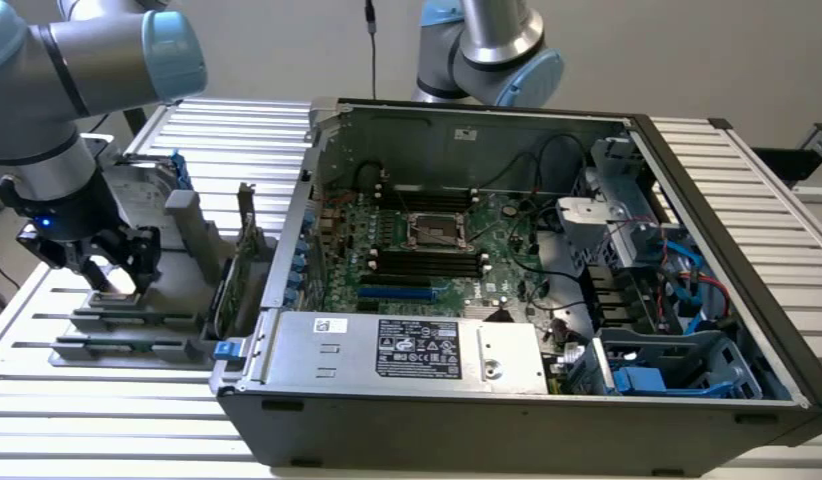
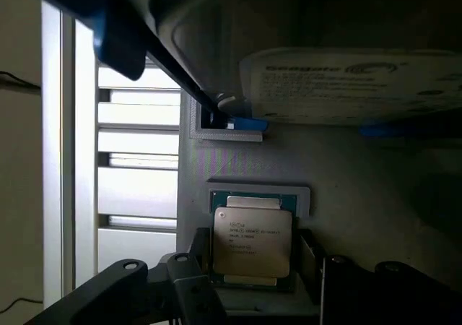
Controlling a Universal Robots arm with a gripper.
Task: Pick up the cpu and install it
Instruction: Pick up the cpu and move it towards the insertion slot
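Your open pincer (image 1: 114, 272) sits around the chip (image 2: 252, 242) so both fingers can squeeze its sides; in the exterior view the computer case (image 1: 518, 415) lies at three o'clock.

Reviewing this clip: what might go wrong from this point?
1. The open claw straddles the cpu in its holder; an off-centre close might tilt or scrape it.
2. The hard drive stands close by; a lift might brush it.
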